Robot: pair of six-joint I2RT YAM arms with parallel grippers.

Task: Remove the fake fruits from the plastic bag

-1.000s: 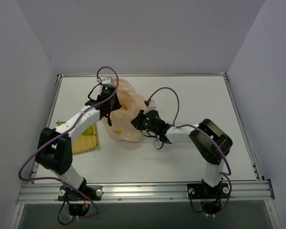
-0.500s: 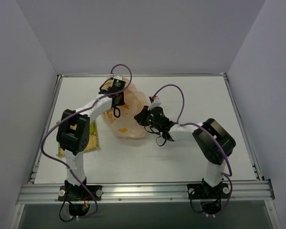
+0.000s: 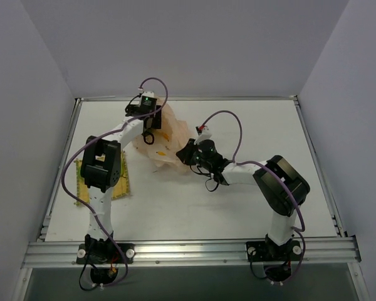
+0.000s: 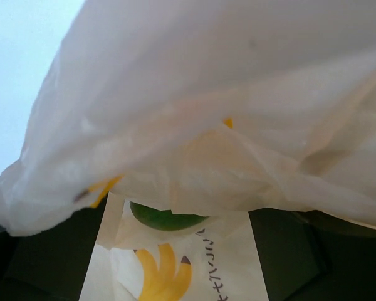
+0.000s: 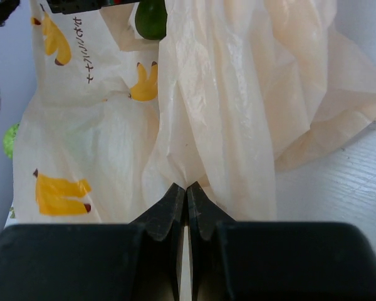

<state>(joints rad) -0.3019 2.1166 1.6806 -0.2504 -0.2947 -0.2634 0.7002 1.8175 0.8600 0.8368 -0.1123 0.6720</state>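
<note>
The plastic bag [image 3: 166, 143] lies crumpled left of centre, long axis 11 to 5 o'clock. The right gripper [image 5: 187, 188], fully closed, pinches its 4 o'clock edge. The left gripper [image 3: 150, 128], jaws wide, grips nothing at 11 o'clock. A green fake fruit [image 4: 166, 217] sits inside.

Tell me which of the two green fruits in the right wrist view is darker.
The top-edge fruit, deep green against the plastic bag; the other fruit, at the bag's left edge, is pale yellow-green.
</note>
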